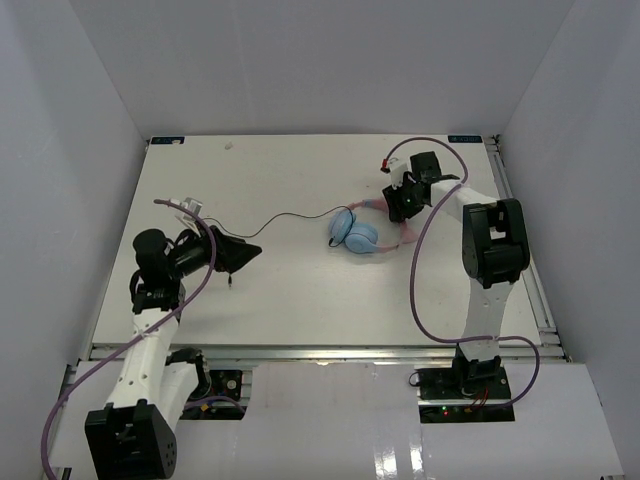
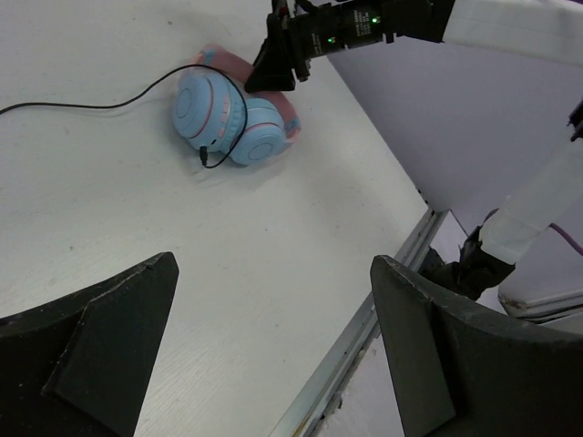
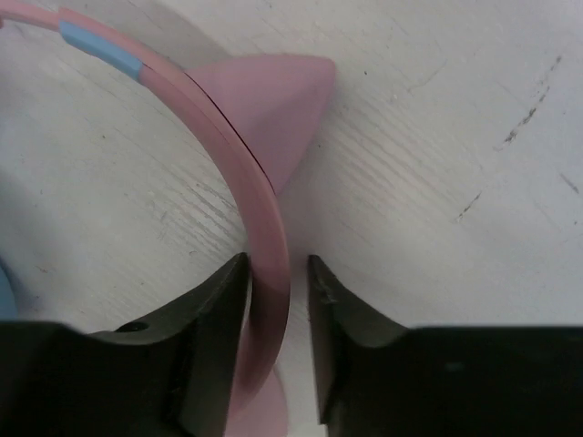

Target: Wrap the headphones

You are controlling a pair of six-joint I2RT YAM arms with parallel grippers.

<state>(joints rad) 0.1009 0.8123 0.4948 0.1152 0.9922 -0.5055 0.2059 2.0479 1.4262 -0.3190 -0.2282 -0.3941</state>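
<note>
Near the right edge of the counter [image 1: 300,300] the right tool [image 3: 276,264] is closing on the headphones' headband [image 3: 262,205]; the cord [image 1: 290,216] stretches toward the spread-open left tool [image 2: 273,264].

Top view: we note that the headphones [image 1: 355,235] have part of their headband [image 1: 385,205] covered by the right gripper [image 1: 400,210]. The cord [image 1: 300,214] is too thin to follow once it meets the dark left gripper [image 1: 240,255].

Right wrist view: we see the headband run out of frame at top left and at the bottom. A lower cat ear [image 3: 260,414] is cropped, and we cannot tell whether the fingers [image 3: 209,337] press the band.

Left wrist view: we lose the cord at the left edge.
</note>
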